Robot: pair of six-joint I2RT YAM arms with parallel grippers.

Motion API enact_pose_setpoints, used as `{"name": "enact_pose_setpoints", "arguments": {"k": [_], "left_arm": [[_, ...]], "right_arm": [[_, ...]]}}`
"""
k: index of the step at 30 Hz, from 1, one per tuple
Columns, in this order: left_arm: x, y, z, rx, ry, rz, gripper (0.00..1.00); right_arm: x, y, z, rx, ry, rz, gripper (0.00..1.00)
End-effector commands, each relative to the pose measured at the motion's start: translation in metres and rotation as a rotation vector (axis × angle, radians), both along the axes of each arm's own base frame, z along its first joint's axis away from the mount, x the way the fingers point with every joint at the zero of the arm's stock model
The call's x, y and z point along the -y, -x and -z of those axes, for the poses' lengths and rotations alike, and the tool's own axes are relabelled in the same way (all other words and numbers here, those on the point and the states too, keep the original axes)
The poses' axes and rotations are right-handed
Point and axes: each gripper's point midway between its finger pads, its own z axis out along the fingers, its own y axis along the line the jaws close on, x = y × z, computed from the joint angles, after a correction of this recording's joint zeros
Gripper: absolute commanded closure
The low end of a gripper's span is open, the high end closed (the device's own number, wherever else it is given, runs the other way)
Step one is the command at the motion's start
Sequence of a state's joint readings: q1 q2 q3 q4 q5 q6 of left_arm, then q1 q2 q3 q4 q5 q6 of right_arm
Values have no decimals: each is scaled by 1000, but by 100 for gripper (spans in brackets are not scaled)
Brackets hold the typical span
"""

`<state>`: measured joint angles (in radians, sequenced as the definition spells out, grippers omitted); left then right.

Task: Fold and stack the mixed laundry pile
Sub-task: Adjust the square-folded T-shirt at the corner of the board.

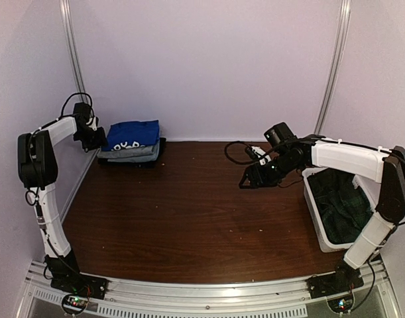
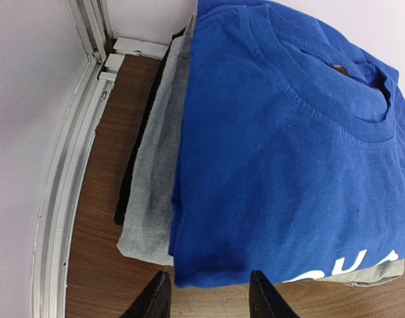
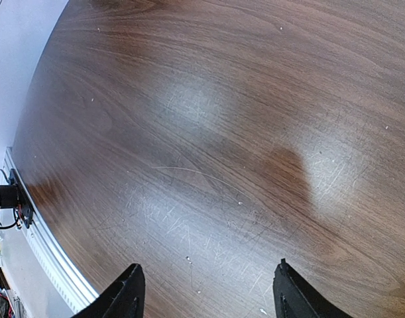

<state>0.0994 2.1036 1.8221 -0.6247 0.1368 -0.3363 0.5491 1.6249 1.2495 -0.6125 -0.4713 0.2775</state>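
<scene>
Left gripper [image 1: 91, 137] hangs spread and empty at the table's far left corner, its fingertips [image 2: 156, 299] just short of the folded stack [image 1: 131, 144]. Right gripper [image 1: 253, 177] is likewise spread wide with nothing between its jaws, hovering over bare wood right of centre, well apart from the stack. In the stack a royal-blue shirt [image 2: 288, 152] lies on top, a light grey piece [image 2: 156, 185] under it and a dark piece [image 2: 132, 165] at the bottom, only its edge showing. A white bin [image 1: 315, 213] stands at the table's right edge beside the right arm, with a dark green-black garment [image 1: 341, 199] crumpled inside. White lettering [image 2: 351, 264] runs across the blue shirt's front, cut off and not readable. The table [image 1: 189, 218] is dark brown wood grain, faintly scratched; pale lilac walls close it in, with aluminium rails [image 1: 73, 46] in the far corners
</scene>
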Motion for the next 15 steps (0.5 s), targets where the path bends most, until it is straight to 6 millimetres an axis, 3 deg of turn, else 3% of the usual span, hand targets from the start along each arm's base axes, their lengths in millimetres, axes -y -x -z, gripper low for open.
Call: {"name": "enact_pose_setpoints", "arguments": {"k": [1, 9, 15], "left_arm": [[0, -20, 6, 49, 50, 26, 62], [-5, -25, 14, 41, 64, 11, 79], [-16, -23, 9, 42, 31, -15, 91]], "right_arm": [[3, -1, -11, 24, -20, 10, 33], [3, -3, -10, 23, -14, 8, 33], [0, -4, -8, 16, -18, 3, 33]]}}
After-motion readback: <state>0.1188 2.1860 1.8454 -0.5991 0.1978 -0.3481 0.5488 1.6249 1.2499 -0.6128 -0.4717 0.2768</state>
